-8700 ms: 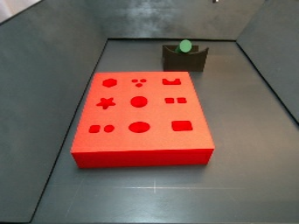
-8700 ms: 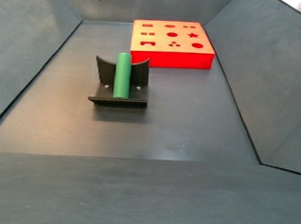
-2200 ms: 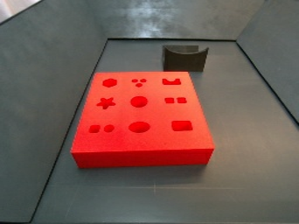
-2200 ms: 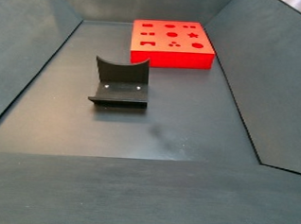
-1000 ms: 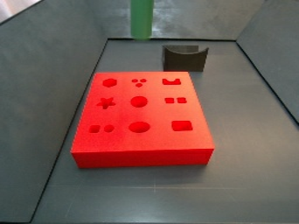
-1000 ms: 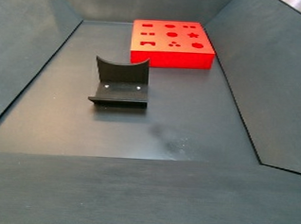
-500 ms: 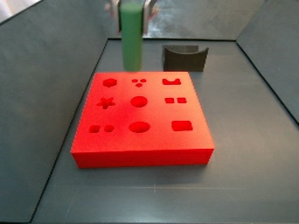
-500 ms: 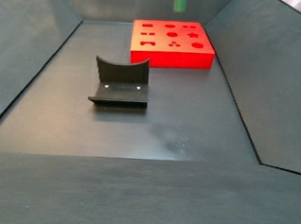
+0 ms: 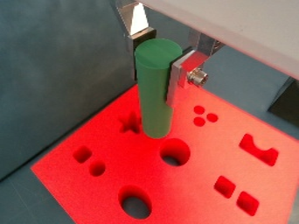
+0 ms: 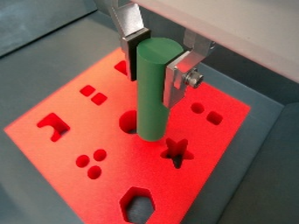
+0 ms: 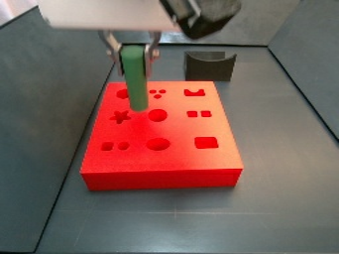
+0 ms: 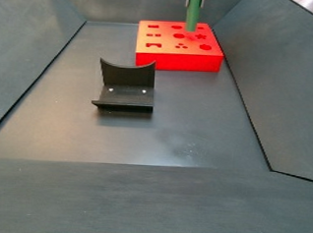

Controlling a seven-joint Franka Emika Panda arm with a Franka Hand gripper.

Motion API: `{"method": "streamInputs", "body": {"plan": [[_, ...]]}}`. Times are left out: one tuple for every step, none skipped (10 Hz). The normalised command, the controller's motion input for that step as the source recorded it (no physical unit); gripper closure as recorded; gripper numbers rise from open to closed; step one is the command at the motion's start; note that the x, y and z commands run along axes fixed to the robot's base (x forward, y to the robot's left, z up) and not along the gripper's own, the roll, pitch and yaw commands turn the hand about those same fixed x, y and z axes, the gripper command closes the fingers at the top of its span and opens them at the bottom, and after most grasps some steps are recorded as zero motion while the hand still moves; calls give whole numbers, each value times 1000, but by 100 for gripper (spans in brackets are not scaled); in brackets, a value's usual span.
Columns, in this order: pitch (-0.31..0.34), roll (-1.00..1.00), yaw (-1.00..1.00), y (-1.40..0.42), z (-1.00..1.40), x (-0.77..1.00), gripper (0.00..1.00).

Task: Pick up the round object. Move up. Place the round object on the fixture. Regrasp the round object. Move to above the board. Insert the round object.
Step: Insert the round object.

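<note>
My gripper is shut on the round object, a green peg held upright by its top end. In both wrist views the silver fingers clamp the peg from two sides. The peg hangs over the red board, with its lower end close to a round cutout near the star. I cannot tell if it touches the board. In a side view the peg stands over the board. The fixture stands bare.
The board has several other cutouts around the peg: circles, squares, a star. Dark sloping walls close in the grey floor on both sides.
The gripper has carried the green peg from the fixture behind the board to low over the board, between the star and a round cutout. The fixture has lost the peg it held earlier.
</note>
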Motion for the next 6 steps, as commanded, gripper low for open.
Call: {"method": "streamInputs", "body": {"plan": [[187, 41, -94, -80, 0, 757, 100], [191, 63, -123, -66, 0, 680, 100], [97, 67, 0, -60, 0, 263, 100], [41, 41, 0, -40, -57, 206, 100], [20, 9, 0, 0, -194, 191, 100], [9, 0, 0, 0, -160, 157, 100]]}}
